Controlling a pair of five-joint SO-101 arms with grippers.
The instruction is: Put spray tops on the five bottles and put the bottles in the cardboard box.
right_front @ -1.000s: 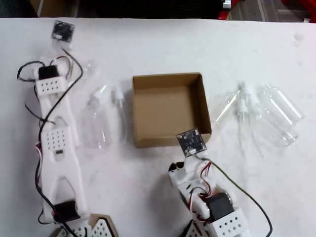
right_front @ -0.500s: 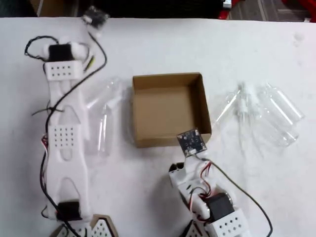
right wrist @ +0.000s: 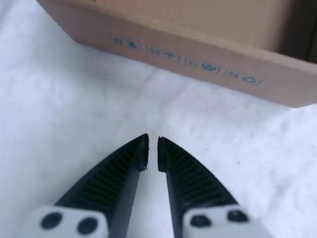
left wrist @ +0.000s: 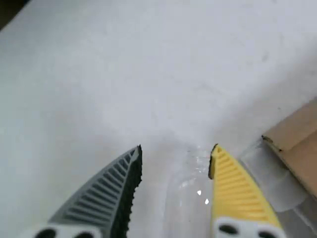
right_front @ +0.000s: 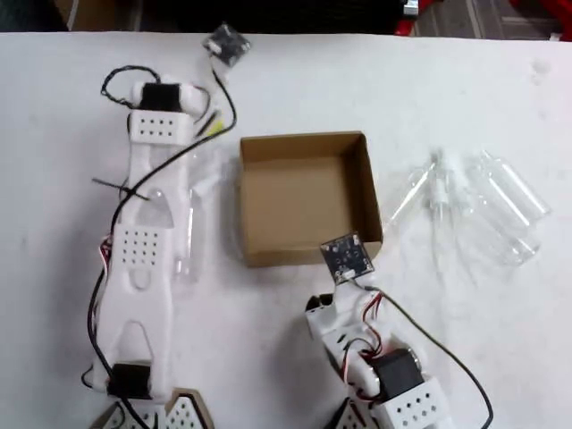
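The open cardboard box [right_front: 304,234] sits mid-table with nothing inside. Left of it, clear bottles [right_front: 187,223] lie partly under my left arm [right_front: 143,241]. In the left wrist view my left gripper [left wrist: 176,148] is open, and a clear bottle [left wrist: 185,198] lies between its grey and yellow fingers, close to the box corner [left wrist: 297,144]. Right of the box lies a cluster of clear bottles [right_front: 509,201] and white spray tops [right_front: 442,188]. My right gripper [right wrist: 152,139] is shut on nothing, low over the table just before the box's near wall [right wrist: 198,54].
My right arm [right_front: 371,353] occupies the front edge near the middle. My left arm runs from the front left corner up to the box's far left corner. Bare white table lies behind the box and between the two arms.
My left arm has swung right toward the box, so it now covers the bottles on the left. The right arm has not moved.
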